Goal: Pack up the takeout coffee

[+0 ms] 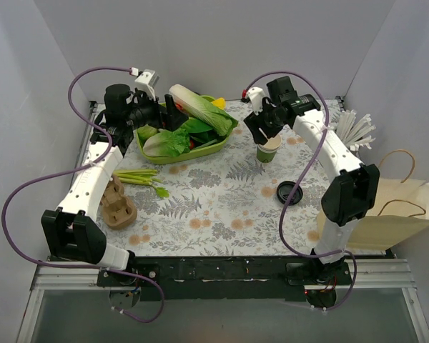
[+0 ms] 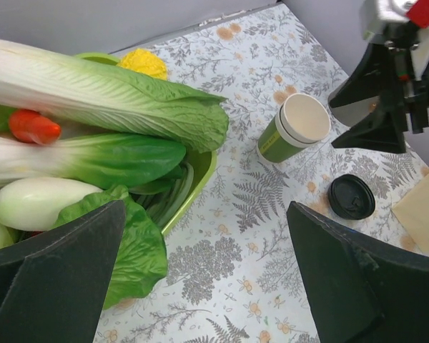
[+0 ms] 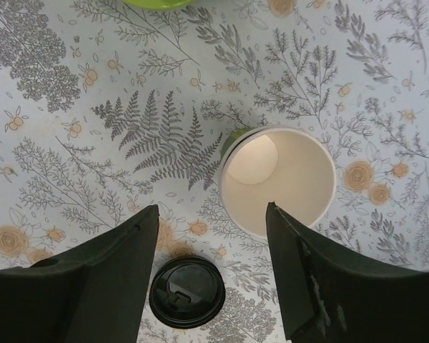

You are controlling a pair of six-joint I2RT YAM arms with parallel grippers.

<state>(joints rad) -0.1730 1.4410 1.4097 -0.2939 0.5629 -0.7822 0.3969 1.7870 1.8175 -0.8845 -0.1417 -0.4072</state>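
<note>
The takeout coffee's green paper cup stands upright right of the middle, cream-white inside and without a lid. In the left wrist view the cup shows a double rim, like one cup nested in another. Its round black lid lies flat on the cloth nearer the arms, apart from the cup. My right gripper hovers open just above the cup; in its wrist view the gripper has nothing between its fingers. My left gripper is open and empty over the tray's edge.
A green tray of leafy vegetables sits at the back left. Green stalks and a brown cardboard cup holder lie on the left. A cup of white straws and a paper bag stand on the right.
</note>
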